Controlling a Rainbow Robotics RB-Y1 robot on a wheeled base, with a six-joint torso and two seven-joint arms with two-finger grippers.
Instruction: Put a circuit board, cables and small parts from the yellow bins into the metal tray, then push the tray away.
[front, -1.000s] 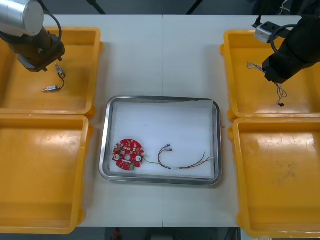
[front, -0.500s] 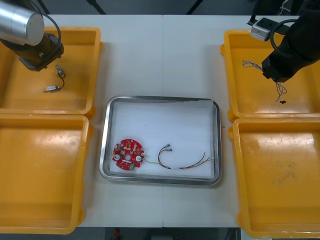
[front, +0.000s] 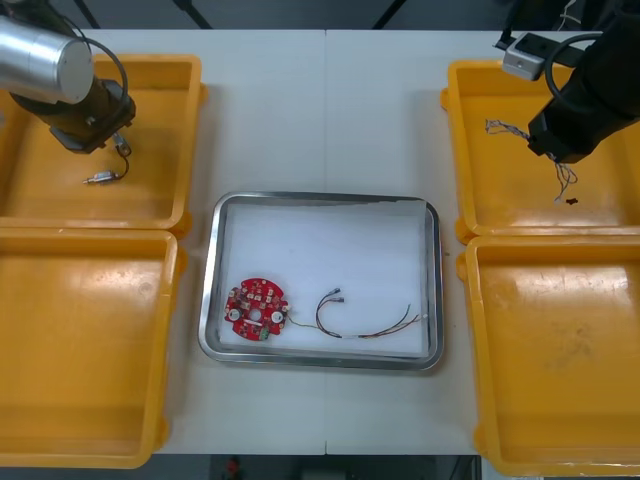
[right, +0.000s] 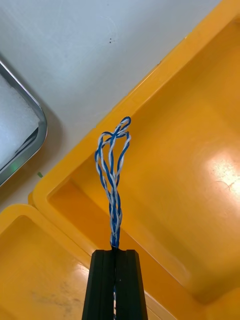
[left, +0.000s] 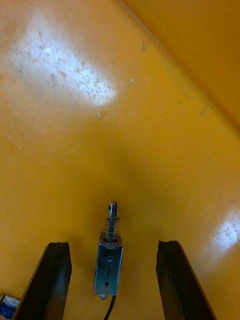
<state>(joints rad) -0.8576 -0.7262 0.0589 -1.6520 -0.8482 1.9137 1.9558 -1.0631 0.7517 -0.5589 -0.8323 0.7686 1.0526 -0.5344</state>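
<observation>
Over the far right yellow bin (front: 490, 195), my right gripper (front: 547, 143) holds a twisted blue and white cable (front: 563, 178), whose ends hang free on both sides. In the right wrist view the right gripper (right: 114, 252) is shut on that cable (right: 112, 175), which loops out beyond the fingertips. My left gripper (front: 110, 133) hovers low in the far left yellow bin (front: 165, 120). It stands open in the left wrist view (left: 112, 245), with a small metal part (left: 108, 257) on a black lead lying between its fingers. The metal tray (front: 320, 198) holds a red circuit board (front: 256, 309) and a red and yellow cable (front: 365, 323).
Another small metal part (front: 98, 178) lies in the far left bin, joined by a black cable. The near left bin (front: 80, 350) and near right bin (front: 560, 350) flank the tray. A corner of the tray (right: 22, 145) appears beyond the right bin's wall.
My left arm has shifted slightly right and toward the small metal part. My right arm has moved a little up and right, and the cable hangs higher off the bin floor.
</observation>
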